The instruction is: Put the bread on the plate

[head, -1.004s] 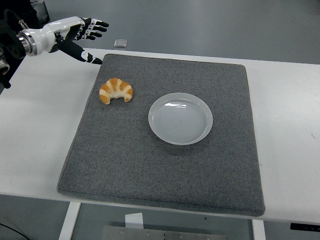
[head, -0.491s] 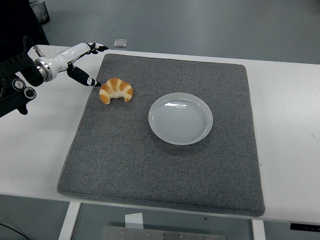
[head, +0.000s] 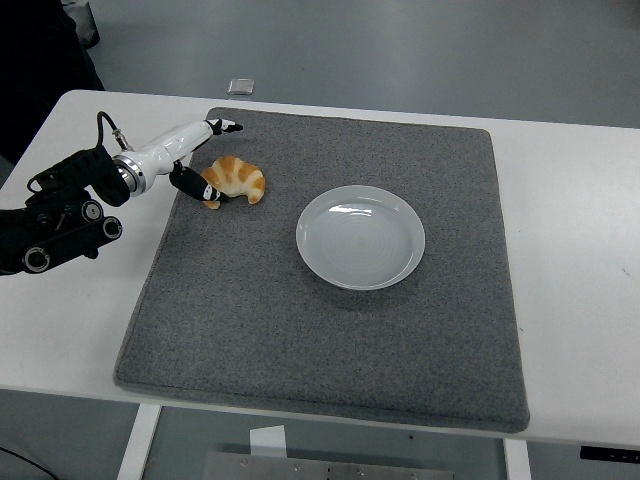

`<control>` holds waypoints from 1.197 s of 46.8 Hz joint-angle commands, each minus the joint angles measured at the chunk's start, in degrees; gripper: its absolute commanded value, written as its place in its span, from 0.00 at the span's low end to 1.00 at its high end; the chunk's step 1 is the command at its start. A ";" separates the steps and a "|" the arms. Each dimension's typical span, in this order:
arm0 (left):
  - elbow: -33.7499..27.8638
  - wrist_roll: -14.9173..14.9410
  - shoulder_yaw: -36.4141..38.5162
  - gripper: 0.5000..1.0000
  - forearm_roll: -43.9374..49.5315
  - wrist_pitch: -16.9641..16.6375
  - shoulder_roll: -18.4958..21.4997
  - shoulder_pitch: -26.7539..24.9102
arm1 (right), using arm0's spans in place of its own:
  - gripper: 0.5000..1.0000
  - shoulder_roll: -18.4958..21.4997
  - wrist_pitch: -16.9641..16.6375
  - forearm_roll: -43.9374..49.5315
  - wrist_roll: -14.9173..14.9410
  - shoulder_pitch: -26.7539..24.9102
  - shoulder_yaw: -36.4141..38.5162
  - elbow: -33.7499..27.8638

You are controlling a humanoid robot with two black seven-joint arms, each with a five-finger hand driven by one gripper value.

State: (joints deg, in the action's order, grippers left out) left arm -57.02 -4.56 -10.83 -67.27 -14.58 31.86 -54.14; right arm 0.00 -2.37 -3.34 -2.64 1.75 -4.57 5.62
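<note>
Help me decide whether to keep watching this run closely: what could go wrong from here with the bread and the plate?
1. The left hand meets the croissant only at its left end, thumb low and fingers above, not closed; a shallow grip could let it slip or get nudged away.
2. The plate lies apart to the right, so a loose hold may drop the croissant onto the grey mat.
3. The plate looks shallow; a careless release might leave it on the rim.

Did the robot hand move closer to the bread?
Yes. The left robot hand came down and in from the mat's far left corner. Now it is right at the bread, thumb by its left end. The plate stayed put.
</note>
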 commanded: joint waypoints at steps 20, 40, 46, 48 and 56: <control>5.34 0.34 0.02 0.99 -0.14 0.87 -4.26 -0.44 | 0.90 0.00 0.00 0.00 0.01 0.01 0.00 0.00; 4.99 0.07 3.62 0.65 -0.23 2.45 -4.17 -1.40 | 0.90 0.00 0.00 0.00 0.01 0.01 0.00 0.00; 4.99 -0.01 4.33 0.57 -0.23 2.45 -4.17 -1.67 | 0.90 0.00 0.00 0.00 0.01 0.01 0.00 0.00; 4.99 -0.01 4.33 0.57 -0.23 2.45 -4.17 -1.76 | 0.90 0.00 0.00 0.00 0.01 0.01 0.00 0.00; 4.63 -0.10 4.41 0.43 -0.23 2.45 -4.00 -1.85 | 0.90 0.00 0.00 0.00 0.01 0.01 0.00 0.00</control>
State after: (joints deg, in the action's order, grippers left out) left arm -52.32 -4.65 -6.42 -67.50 -12.12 27.73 -55.92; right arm 0.00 -2.37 -3.34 -2.63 1.76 -4.57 5.63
